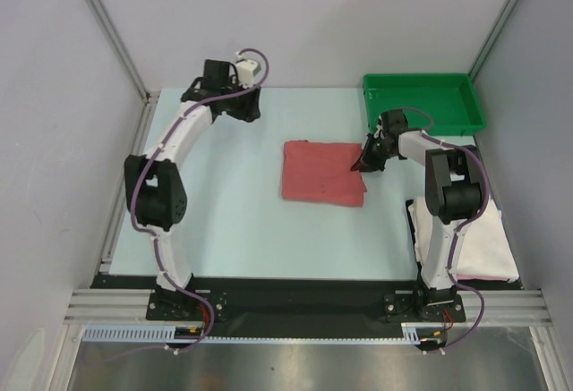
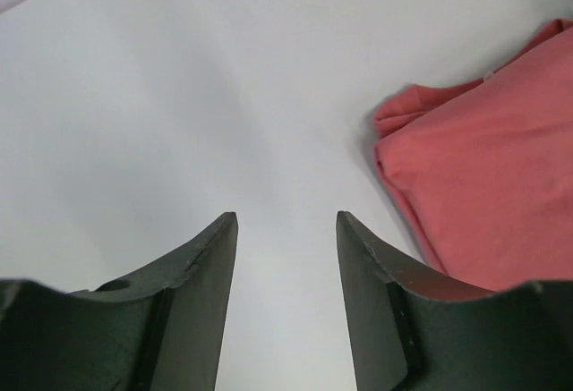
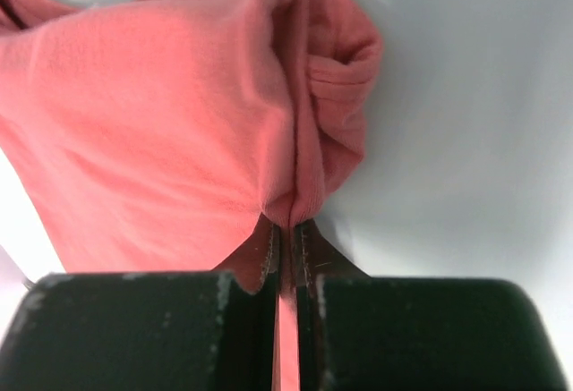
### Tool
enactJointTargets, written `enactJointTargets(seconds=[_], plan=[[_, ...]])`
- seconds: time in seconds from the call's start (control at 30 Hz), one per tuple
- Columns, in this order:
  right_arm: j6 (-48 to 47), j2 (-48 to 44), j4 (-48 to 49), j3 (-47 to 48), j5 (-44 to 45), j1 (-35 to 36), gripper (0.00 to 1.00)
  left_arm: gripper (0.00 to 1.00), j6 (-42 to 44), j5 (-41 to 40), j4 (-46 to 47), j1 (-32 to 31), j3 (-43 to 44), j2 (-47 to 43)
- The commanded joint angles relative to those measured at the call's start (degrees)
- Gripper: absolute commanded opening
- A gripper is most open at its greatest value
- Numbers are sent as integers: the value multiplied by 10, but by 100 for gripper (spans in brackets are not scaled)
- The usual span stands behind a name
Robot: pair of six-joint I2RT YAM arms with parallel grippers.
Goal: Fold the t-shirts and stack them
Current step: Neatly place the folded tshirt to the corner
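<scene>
- The red shirt [image 1: 322, 173] is lying folded into a rough rectangle in the middle of the table [image 1: 233, 221], well apart from the other shirt.
- The right gripper [image 3: 288, 230] is pinching a bunched fold at the shirt's right edge. Its jaws are clamped together with red cloth squeezed between them.
- The white shirt [image 1: 474, 243] is lying in a flat rectangle at the near right corner, beside the right arm's base and partly hidden by that arm.
- I am judging the step in hand to be either carrying the folded red shirt to the stack or making one last fold from that edge. I cannot tell which from here.
- The left gripper [image 2: 286, 230] is hanging over the table at the far left, jaws parted with nothing between them. The red shirt is off to its side.
- The green tray [image 1: 421, 105] is standing at the far right corner, just beyond the right gripper.
- For the next move I am planning a gentle lift. Only one edge is pinched, so the layers could slide open. Carrying it low toward the white shirt looks the safer course.
</scene>
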Motion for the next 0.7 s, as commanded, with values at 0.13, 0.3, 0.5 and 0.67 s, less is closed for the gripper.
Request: enactJointTargets(seconds=[0.13, 0.3, 0.5, 0.67], plan=[[-157, -82, -257, 51, 30, 8, 0, 54, 37, 16, -1, 32, -126, -130], [-220, -126, -377, 64, 112, 17, 0, 54, 36, 29, -22, 53, -128, -151], [-257, -158, -465, 67, 206, 47, 0, 54, 54, 37, -25, 59, -113, -166], [-268, -209, -491, 57, 290, 73, 0, 54, 63, 48, -30, 65, -106, -174]])
